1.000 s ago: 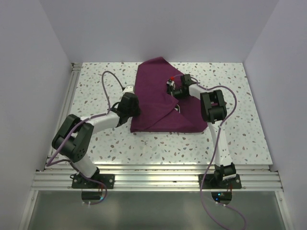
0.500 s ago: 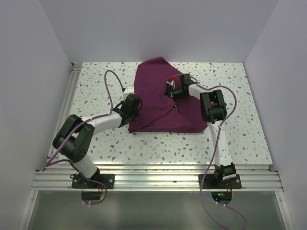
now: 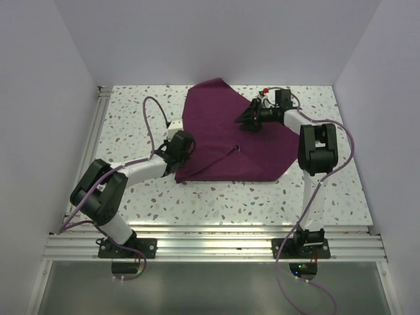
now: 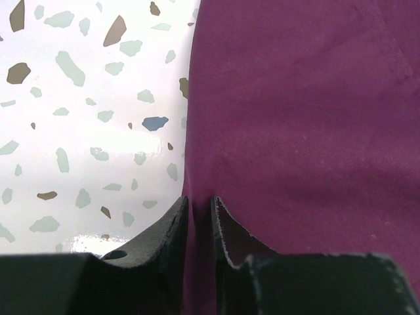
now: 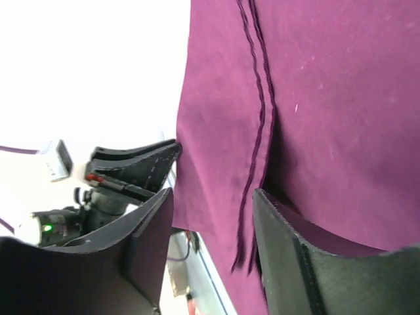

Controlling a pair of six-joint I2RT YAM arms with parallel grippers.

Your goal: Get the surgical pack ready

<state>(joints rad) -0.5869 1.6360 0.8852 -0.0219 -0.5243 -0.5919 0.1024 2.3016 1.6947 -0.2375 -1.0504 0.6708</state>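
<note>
Pinching the left border of the surgical pack [image 3: 223,141], the left hand [image 3: 180,149] sits low at the cloth's edge while the right hand [image 3: 244,122] hovers over the far right part of the fabric. The overhead view shows the deep purple cloth spread as a large sheet across the middle of the speckled desk [image 3: 131,125], one corner pointing toward the back wall and a flap folded over along the near side. Only this view shows both arms and the purple cable [image 3: 152,105] looping above the left one.

The left wrist camera gives what the overhead cannot: two dark fingers [image 4: 172,226] clenched nearly together, a ridge of cloth rising between them, with the bare desk on their left.

The right wrist camera shows its fingers [image 5: 147,230] standing well apart, released, nothing gripped, with a stitched hem [image 5: 259,131] of the cloth running down the gap behind them. Past the cloth's edge it also catches blurred dark hardware [image 5: 128,167] with a small green light [image 5: 46,228].
</note>
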